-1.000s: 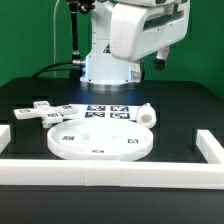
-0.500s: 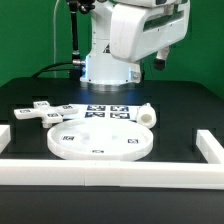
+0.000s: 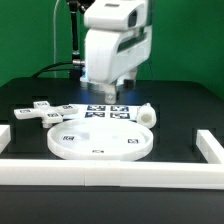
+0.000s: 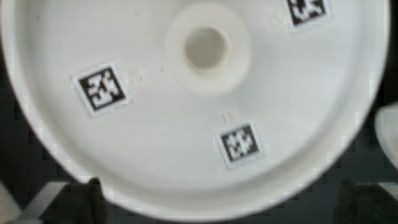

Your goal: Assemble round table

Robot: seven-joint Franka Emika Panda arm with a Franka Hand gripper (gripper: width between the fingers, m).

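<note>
The large rimmed round disc (image 3: 100, 141) lies flat on the black table, with several small tags on it. It fills the wrist view (image 4: 178, 110), its centre hole (image 4: 206, 46) showing. The cross-shaped base piece (image 3: 39, 111) lies at the exterior view's left. The short cylindrical leg (image 3: 147, 116) lies at the disc's right rear. My gripper (image 3: 117, 94) hangs above the far edge of the disc, open and empty. Its dark fingertips (image 4: 71, 196) show wide apart in the wrist view, the gripper (image 4: 217, 205) well above the disc rim.
The marker board (image 3: 103, 110) lies behind the disc. Long white border rails run along the front (image 3: 110, 172), the left (image 3: 4, 135) and the right (image 3: 210, 146). A green wall stands behind the arm's base.
The arm's head has swung toward the exterior view's left and come lower, over the marker board and the far edge of the disc. The parts have not moved.
</note>
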